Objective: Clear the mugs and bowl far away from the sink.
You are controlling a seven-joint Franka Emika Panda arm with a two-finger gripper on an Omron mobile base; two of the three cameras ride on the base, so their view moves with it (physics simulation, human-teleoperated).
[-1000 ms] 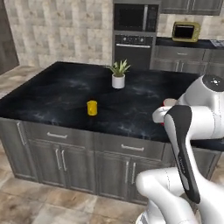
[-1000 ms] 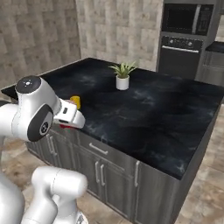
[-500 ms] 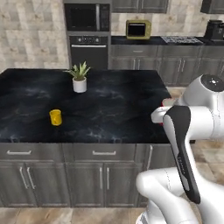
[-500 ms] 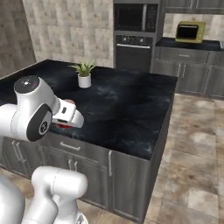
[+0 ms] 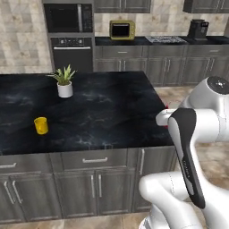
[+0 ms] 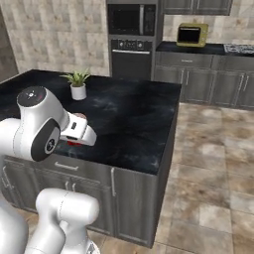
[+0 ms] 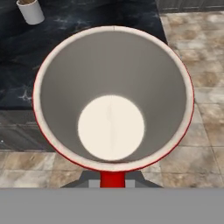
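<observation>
Yellow mug (image 5: 41, 125) upright on black marble tabletop (image 5: 103, 112), far left, well apart from hand. White potted plant (image 5: 65, 82) further back on tabletop. Red mug (image 7: 113, 98) held at hand (image 7: 112, 179), jaws closed tight on its handle; white inside faces hand camera. In right base view red mug (image 6: 75, 142) is held in air, off tabletop, tucked under wrist.
</observation>
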